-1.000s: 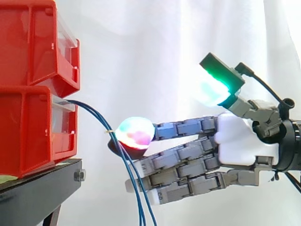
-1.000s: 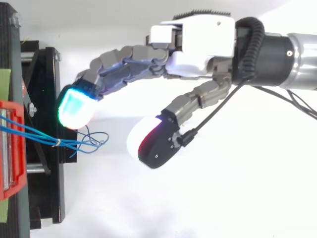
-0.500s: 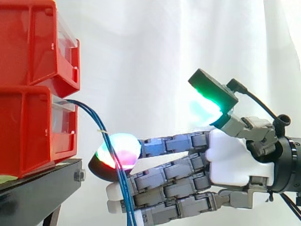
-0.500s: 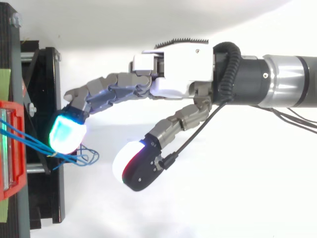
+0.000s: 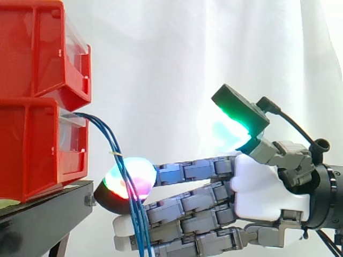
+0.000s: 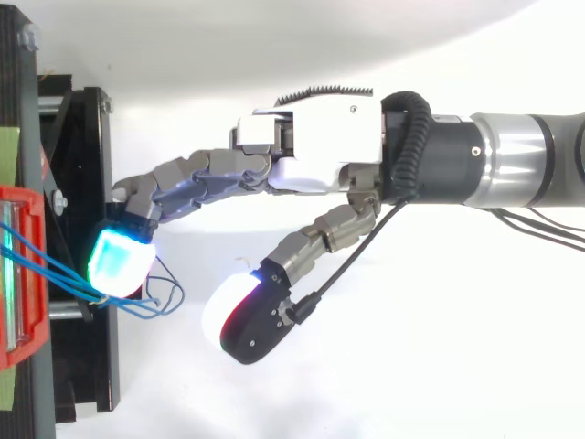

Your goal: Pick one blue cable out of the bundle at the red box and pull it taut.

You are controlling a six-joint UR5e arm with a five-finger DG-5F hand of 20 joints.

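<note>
Blue cables (image 5: 102, 126) crossing straight fingers (image 5: 187, 171), unpinched

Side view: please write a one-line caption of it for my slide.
The open hand reaches toward the blue cables hanging from the lower red bin on the black stand.

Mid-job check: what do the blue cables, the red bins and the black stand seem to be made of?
Blue cables: thin wire in smooth plastic sheathing, probably; they droop limply from the bin. Red bins: glossy moulded plastic, seemingly, with clear front panels. Black stand: likely painted metal, matt, with a bolt head at its edge.
</note>
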